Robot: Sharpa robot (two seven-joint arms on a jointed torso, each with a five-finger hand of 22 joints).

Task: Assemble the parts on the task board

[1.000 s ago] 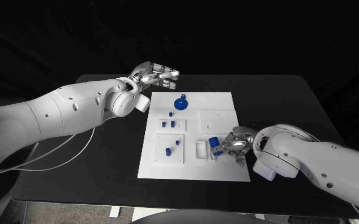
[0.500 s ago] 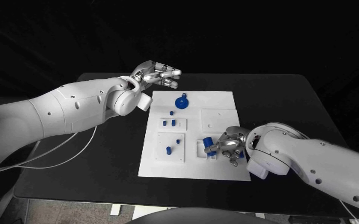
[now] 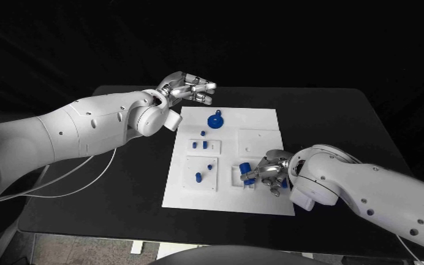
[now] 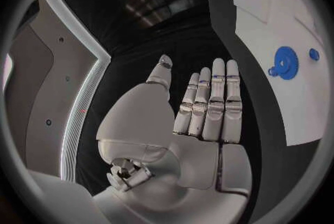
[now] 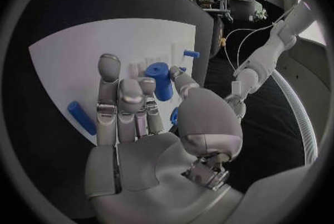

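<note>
the right hand (image 3: 268, 173) is low over the near right part of the white task board (image 3: 256, 121), pinching a blue cylinder part (image 5: 161, 80) between thumb and fingers — upright over a recessed slot. the left hand (image 3: 185, 88) hovers off the board's far left corner, fingers straight, holding nothing. a blue gear-like part (image 3: 215, 120) lies on the far end.

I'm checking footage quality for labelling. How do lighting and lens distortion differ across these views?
Head view: the task board is bright on a black table, dark surroundings, edges straight. Left wrist view: fisheye circle, the board's edge bends, left hand evenly lit. Right wrist view: the same curving, right hand clear, and beyond it a blue cylinder.
</note>
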